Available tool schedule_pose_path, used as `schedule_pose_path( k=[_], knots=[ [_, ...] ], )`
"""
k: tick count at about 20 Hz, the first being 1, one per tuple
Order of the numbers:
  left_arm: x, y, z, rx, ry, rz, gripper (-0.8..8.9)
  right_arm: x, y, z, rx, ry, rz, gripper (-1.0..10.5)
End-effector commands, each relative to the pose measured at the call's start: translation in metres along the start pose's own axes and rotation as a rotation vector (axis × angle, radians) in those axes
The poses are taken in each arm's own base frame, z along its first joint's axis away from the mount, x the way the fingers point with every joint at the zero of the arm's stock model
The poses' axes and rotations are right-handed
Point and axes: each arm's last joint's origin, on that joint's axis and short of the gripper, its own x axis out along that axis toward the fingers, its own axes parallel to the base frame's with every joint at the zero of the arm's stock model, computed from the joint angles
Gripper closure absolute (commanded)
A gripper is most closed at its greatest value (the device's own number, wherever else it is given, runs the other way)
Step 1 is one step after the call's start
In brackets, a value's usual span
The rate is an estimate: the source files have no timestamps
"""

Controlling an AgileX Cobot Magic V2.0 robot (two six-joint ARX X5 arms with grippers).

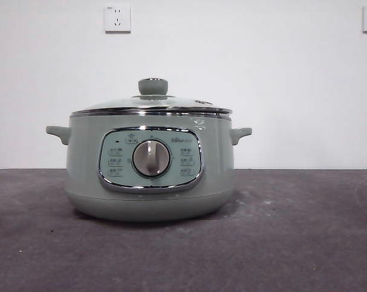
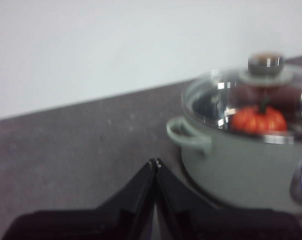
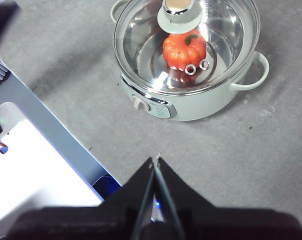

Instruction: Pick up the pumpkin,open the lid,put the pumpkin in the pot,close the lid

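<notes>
Left wrist view shows the left gripper [image 2: 155, 162] with its two black jaws pressed together, holding nothing. It hangs over the dark grey table [image 2: 81, 145], near the pot [image 2: 241, 170] but not touching it. One small side handle [image 2: 187, 134] of the pot sticks out toward this gripper.

Seen from the right wrist, the right gripper [image 3: 156, 160] also has its jaws pressed together with nothing between them. It is up above the table [image 3: 271, 165], well apart from the pot [image 3: 191, 102].

Inside the pot sits the pumpkin [image 3: 184, 50], orange-red with a little green stem. The lid [image 3: 141, 45] is on the pot, and the pumpkin shows through the glass. The knob [image 3: 178, 7] stands on the middle of the lid.

From the front, the pot [image 1: 150, 188] stands on the table [image 1: 293, 243] with its lid [image 1: 150, 104] shut. Its grey dial [image 1: 151, 159] faces forward. No gripper shows in this view. Two sockets [image 1: 117, 19] are on the white wall behind.
</notes>
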Motion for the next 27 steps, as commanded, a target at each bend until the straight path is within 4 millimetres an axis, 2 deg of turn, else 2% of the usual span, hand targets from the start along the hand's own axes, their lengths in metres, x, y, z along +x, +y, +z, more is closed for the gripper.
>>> schedule_pose_path(
  k=[1, 5, 9, 27],
  knots=[
    [0.003, -0.002, -0.021, -0.01, 0.015, 0.0, 8.17, -0.001, 0.0, 0.0, 0.009, -0.004, -0.002, 9.5],
    [0.008, -0.003, -0.048, -0.029, 0.07, 0.052, 8.17, -0.001, 0.0, 0.0, 0.009, -0.004, -0.002, 9.5],
    [0.011, -0.003, -0.062, -0.066, 0.115, 0.066, 8.17, -0.001, 0.0, 0.0, 0.009, -0.004, -0.002, 9.5],
    [0.01, -0.004, -0.062, -0.078, 0.094, 0.065, 8.17, -0.001, 0.0, -0.001, 0.009, -0.001, 0.001, 9.5]
  ],
)
